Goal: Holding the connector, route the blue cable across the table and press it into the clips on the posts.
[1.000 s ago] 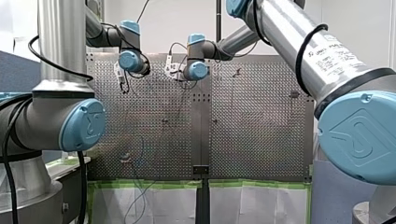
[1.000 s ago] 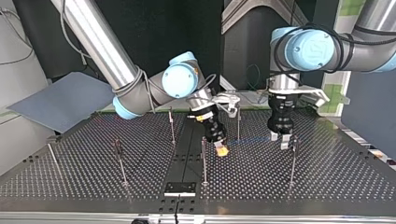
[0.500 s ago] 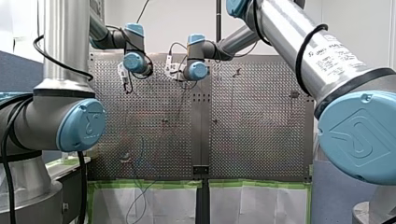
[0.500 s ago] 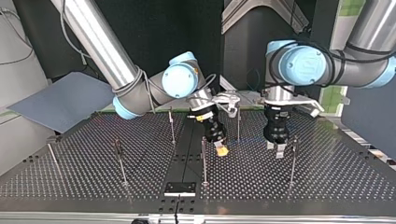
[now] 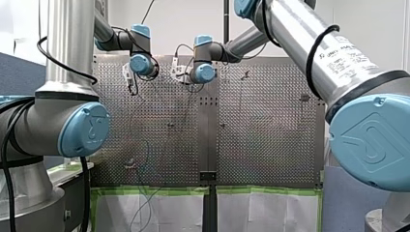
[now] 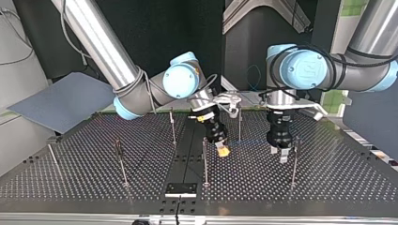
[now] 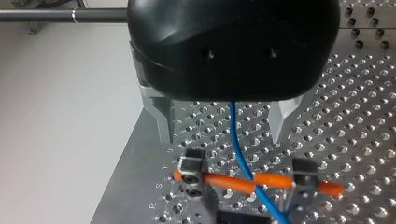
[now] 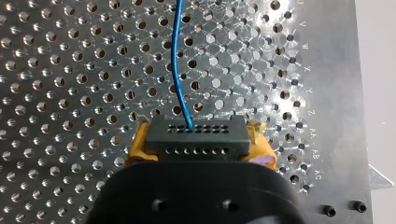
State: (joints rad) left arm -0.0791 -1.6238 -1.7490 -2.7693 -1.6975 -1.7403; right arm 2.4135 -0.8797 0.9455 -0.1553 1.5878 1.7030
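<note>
From across the perforated table (image 6: 328,183), the nearest thing is a small black plate (image 6: 180,189) at the middle of the edge, with a row of thin posts (image 6: 205,161) standing upright just behind it. Beyond those, my right gripper (image 6: 224,151) hangs tilted just above the table near the middle. Its yellow pads (image 8: 136,142) are clamped on the black connector (image 8: 196,135). The blue cable (image 8: 177,70) leaves the connector's face and runs off over the holes ahead of it. Toward that view's right, my left gripper (image 6: 280,154) points straight down with its metal fingers (image 7: 163,121) spread apart, gripping nothing. The cable passes between them and crosses an orange strand (image 7: 224,181) strung between two small metal blocks (image 7: 191,169). Further back two more posts stand, and a grey board (image 6: 61,101) lies at the far left.
</note>
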